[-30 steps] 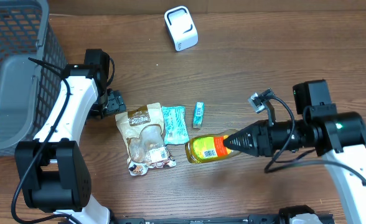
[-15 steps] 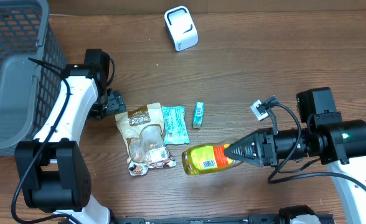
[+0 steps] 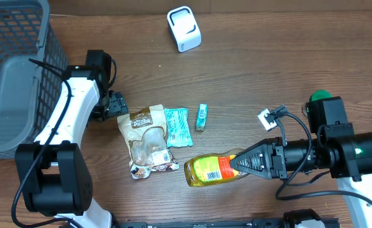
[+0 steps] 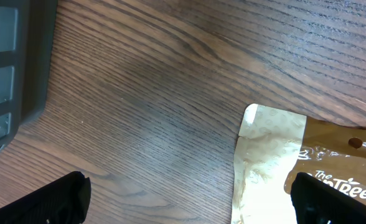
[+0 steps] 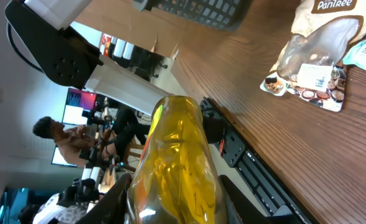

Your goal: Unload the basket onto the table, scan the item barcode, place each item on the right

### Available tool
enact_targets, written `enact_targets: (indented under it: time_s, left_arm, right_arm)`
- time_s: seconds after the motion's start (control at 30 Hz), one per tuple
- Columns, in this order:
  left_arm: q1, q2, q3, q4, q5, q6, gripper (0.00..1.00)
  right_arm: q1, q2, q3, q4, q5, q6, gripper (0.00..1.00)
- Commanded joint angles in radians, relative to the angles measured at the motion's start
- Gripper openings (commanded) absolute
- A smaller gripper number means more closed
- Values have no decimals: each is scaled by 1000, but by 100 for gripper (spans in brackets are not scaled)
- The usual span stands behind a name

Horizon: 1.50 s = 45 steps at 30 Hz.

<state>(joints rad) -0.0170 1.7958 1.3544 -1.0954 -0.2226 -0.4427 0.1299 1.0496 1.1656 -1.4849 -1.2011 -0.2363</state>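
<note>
**A:** What is held, and where?

**B:** A yellow clear-plastic bottle with a printed label (image 3: 210, 170) is pinched at its neck end by the right fingers (image 3: 244, 162). It is carried lying sideways at the near side of the brown wood-grain surface (image 3: 268, 63), just right of the brown foil snack pouch (image 3: 147, 140). The left fingers (image 3: 115, 105) are spread wide, with nothing between them, at the pouch's far left corner.

**A:** What could go wrong from here?

**B:** The bottle is smooth and round, and it seems to be filled with liquid. Its weight hangs well out from the pinch, so it may be rolled or slid between the fingers. If it is turned, the barcode may be presented away from the white rounded scanner box (image 3: 184, 28), which stands well apart at the far side. Where the barcode sits on the label can be seen from above, beside the red band.

**A:** Is anything endangered on the way?

**B:** A flat teal crinkled packet (image 3: 178, 125) and a small teal wrapped bar (image 3: 201, 116) are laid between the bottle and the scanner. Both are judged light, and they could be swept aside if the bottle is carried low.
</note>
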Motion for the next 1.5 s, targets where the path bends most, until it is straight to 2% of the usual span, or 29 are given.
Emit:
enact_targets:
  time_s: [0.0, 1.47]
  left_arm:
    - [3, 11, 0, 1, -21, -7, 100]
    - [3, 11, 0, 1, -21, -7, 99]
  right_arm:
    - [0, -14, 0, 3, -53, -8, 4]
    - [0, 5, 0, 66, 37, 4, 5]
